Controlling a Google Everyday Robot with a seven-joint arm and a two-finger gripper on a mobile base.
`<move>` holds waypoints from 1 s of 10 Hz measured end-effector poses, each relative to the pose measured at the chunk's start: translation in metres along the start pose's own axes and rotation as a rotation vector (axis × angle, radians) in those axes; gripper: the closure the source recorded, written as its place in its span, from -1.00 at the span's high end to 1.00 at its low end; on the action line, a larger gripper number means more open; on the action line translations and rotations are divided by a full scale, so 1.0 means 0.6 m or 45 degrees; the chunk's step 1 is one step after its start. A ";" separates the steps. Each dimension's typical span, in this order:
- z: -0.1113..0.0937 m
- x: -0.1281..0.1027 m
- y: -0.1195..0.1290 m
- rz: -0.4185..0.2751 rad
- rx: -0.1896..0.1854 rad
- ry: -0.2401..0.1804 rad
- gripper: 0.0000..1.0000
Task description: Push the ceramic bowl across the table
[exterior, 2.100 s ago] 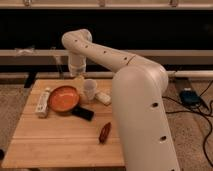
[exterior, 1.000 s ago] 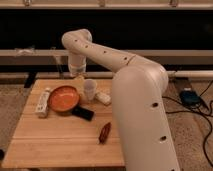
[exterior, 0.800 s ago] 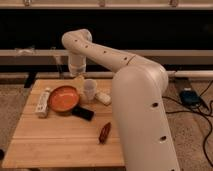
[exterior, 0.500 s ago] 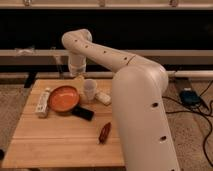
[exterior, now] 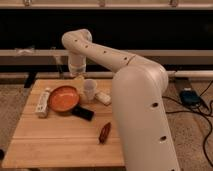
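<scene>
No change from a moment ago. Gripper (exterior: 77, 75) hanging over the far edge of the table (exterior: 55, 145), fingers spread wide, nothing in them. Ceramic bowl (exterior: 63, 99) just in front of the gripper, nearer the camera, in the same spot as before. White cup (exterior: 89, 90) close by, in front too, beside the bowl. Arm as before, no move at all.

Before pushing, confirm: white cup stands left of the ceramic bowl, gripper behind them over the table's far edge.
Wrong: in the camera view the white cup stands right of the ceramic bowl; the gripper is behind them over the table's far edge.
</scene>
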 end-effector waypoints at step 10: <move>0.054 -0.116 -0.035 -0.255 0.026 -0.059 0.60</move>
